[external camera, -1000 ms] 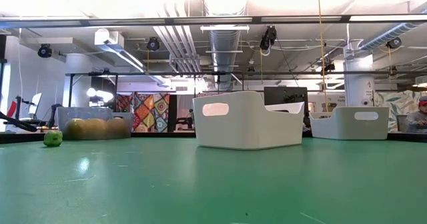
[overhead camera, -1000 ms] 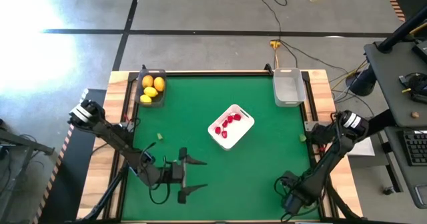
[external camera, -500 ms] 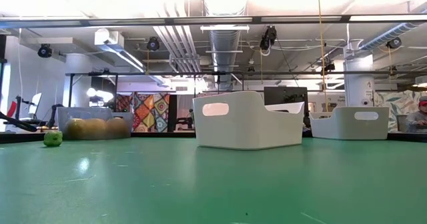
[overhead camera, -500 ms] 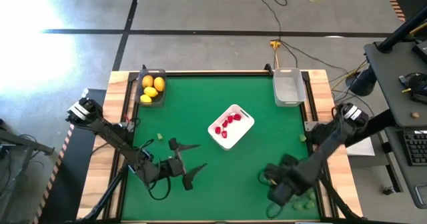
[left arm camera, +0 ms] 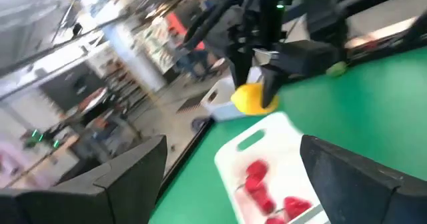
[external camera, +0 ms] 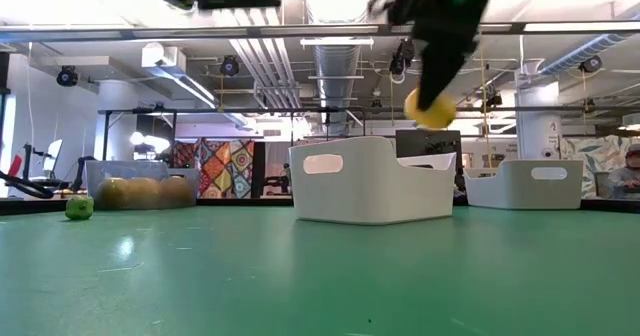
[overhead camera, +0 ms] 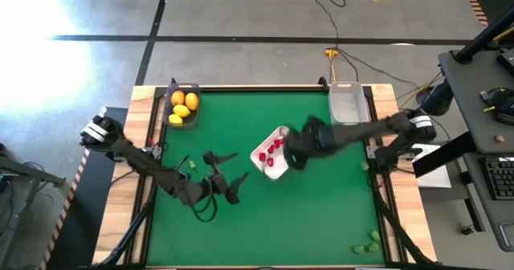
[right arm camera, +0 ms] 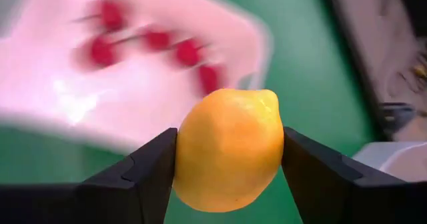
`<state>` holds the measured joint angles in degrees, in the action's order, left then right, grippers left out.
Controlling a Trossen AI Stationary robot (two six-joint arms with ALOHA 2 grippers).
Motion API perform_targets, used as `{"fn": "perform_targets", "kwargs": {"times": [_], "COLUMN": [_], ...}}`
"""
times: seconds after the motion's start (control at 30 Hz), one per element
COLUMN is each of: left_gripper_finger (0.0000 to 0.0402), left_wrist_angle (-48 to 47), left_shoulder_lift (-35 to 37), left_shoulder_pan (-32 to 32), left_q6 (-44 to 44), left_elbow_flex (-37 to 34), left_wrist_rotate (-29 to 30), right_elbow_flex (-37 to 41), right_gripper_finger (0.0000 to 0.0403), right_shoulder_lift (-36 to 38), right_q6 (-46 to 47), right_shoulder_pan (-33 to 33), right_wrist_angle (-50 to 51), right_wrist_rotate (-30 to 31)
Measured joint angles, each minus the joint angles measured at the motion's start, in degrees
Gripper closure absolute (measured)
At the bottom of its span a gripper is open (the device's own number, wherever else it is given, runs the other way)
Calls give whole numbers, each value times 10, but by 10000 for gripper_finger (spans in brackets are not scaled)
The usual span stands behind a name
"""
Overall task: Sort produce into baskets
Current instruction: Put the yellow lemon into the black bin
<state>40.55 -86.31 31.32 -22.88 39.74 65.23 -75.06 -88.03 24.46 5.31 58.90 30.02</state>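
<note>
My right gripper [overhead camera: 295, 151] is shut on a yellow lemon [right arm camera: 229, 149] in the air above the white tray [overhead camera: 293, 138], which holds several red berries [overhead camera: 275, 149]. The lemon also shows in the low view [external camera: 432, 108] and the left wrist view [left arm camera: 253, 99]. My left gripper [overhead camera: 228, 170] is open and empty, left of the tray. The dark bin [overhead camera: 172, 116] at the far left holds lemons and an orange fruit. The clear bin [overhead camera: 347, 109] stands at the far right. A small green piece [overhead camera: 193, 165] lies on the mat. My right gripper pinches the lemon's two opposite sides [right arm camera: 187, 151] between its two fingers [right arm camera: 143, 177]. The fingers come from above, slanting down. The lemon is lifted clear, hanging below the fingers over the white tray.
More green pieces lie near the table's right edge [overhead camera: 366, 166] and at the near right corner [overhead camera: 371, 239]. The wooden table frame [overhead camera: 144, 125] borders the green mat. In the low view a green piece [external camera: 79, 207] lies near the dark bin [external camera: 140, 188].
My right gripper has swung up from the table's near right corner toward the far left, and now stands over the white tray with the lemon. My left gripper has gone toward the far edge and turned toward the tray.
</note>
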Motion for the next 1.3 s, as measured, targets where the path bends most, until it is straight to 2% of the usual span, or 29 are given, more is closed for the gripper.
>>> {"fn": "perform_targets", "kwargs": {"times": [0.1, 0.27, 0.33, 0.4, 0.47, 0.53, 0.63, 0.77, 0.83, 0.9, 1.0, 1.1, 1.2, 1.3], "left_gripper_finger": [76, 76, 76, 76, 76, 76, 76, 76, 76, 78, 80, 87, 94, 102], "left_wrist_angle": [2, 6, 5, 6, 6, 5, 5, 5, 5, 0, -34, -82, -74, -38], "left_shoulder_lift": [18, 82, 105, 124, 135, 141, 143, 130, 122, 113, 96, 79, 68, 72], "left_shoulder_pan": [-41, -126, -159, -185, -199, -206, -207, -215, -227, -246, -292, -349, -393, -423], "left_q6": [40, 149, 201, 250, 287, 302, 281, 274, 289, 307, 355, 373, 352, 337], "left_elbow_flex": [-35, -96, -119, -141, -157, -169, -174, -167, -159, -148, -122, -94, -91, -104], "left_wrist_rotate": [-8, -114, -140, -147, -152, -153, -153, -152, -151, -166, -244, -358, -469, -543], "right_elbow_flex": [1, 0, 0, -1, -1, -1, -1, -6, -13, -18, -13, -1, 1, 0], "right_gripper_finger": [167, 170, 168, 167, 167, 169, 170, 166, 166, 167, 170, 169, 166, 165], "right_shoulder_lift": [-14, -46, -64, -80, -92, -100, -101, -101, -100, -100, -104, -115, -142, -174], "right_q6": [-66, -154, -159, -149, -145, -137, -119, -119, -136, -159, -201, -232, -248, -254], "right_shoulder_pan": [-87, -202, -234, -258, -268, -270, -267, -257, -254, -254, -257, -261, -270, -278], "right_wrist_angle": [-53, -163, -178, -175, -173, -173, -173, -172, -173, -185, -248, -325, -365, -379], "right_wrist_rotate": [1, -13, -55, -127, -187, -212, -249, -343, -365, -357, -309, -263, -260, -260]}}
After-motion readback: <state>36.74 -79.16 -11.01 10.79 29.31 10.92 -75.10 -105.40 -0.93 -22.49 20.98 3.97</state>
